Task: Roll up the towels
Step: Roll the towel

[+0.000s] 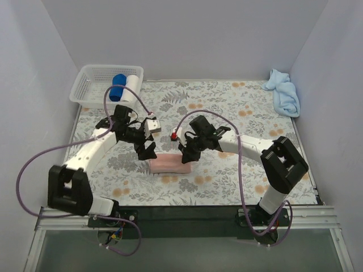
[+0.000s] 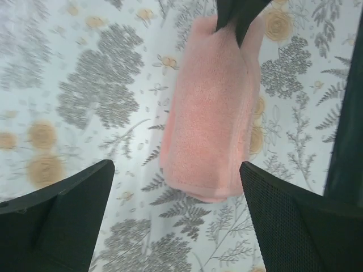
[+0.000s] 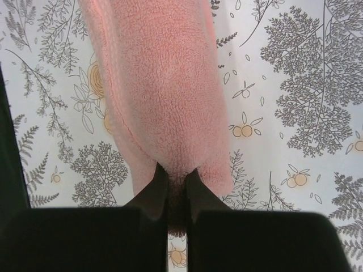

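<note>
Progress is about halfway, by my reading: you have two towels in finished rolls and two still to roll. The salmon-pink towel (image 1: pixel 170 164) lies mid-frame on the table (image 1: pixel 227 113), folded into a narrow, thick band, and I cannot tell whether any turn has been wound into it. Your right pincer (image 3: pixel 177 182) is closed narrow on one short end of that band, with terry bunched between its tips. Your left pincer (image 1: pixel 147 151) hangs over the other end, spread wide and holding nothing. The sky-blue towel (image 1: pixel 283 90) sits crumpled in the upper right corner, well apart from both arms. The basket (image 1: pixel 91 79) at upper left holds a dark blue roll (image 1: pixel 118 88) and a white roll (image 1: pixel 133 84). So you have one towel in hand to roll, and the second is left entirely
</note>
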You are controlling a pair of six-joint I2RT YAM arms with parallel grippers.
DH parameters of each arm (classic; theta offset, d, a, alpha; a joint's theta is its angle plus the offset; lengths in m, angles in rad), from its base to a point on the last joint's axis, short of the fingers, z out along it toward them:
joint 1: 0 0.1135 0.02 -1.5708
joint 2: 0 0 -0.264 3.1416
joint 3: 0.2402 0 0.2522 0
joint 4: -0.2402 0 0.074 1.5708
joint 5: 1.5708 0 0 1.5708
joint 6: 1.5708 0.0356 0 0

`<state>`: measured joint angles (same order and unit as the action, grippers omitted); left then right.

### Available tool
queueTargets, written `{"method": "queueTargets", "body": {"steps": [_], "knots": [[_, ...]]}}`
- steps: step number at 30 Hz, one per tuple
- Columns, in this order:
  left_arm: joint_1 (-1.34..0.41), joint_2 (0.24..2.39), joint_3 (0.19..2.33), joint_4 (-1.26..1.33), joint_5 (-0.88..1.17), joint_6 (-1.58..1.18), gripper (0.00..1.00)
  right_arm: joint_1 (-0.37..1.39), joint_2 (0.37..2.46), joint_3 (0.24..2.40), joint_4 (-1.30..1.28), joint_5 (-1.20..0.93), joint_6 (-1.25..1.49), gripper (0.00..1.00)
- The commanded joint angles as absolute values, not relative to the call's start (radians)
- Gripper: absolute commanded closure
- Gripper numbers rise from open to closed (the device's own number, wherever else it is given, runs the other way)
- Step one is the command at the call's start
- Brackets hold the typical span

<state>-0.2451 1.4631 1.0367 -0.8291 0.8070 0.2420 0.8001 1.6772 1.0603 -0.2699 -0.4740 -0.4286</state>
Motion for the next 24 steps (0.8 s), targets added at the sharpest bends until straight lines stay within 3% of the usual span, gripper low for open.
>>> {"method": "queueTargets", "body": {"steps": [1, 8, 12, 24], "knots": [[-0.284, 1.258, 0.948, -0.71, 0.688, 0.278, 0.11, 0.778, 1.779, 1.098, -0.436, -0.54, -0.416, 0.99], [-0.563, 1.063, 0.74, -0.565, 0.407, 0.345, 0.06, 0.758, 1.865, 1.173, -0.498, -0.617, -0.405, 0.99], [-0.666, 1.116, 0.724, -0.489, 0.315, 0.345, 0.02, 0.747, 1.897, 1.195, -0.523, -0.637, -0.416, 0.99], [-0.799, 1.227, 0.646, -0.328, 0.198, 0.368, 0.02, 0.695, 2.028, 1.295, -0.589, -0.683, -0.448, 0.99]]}}
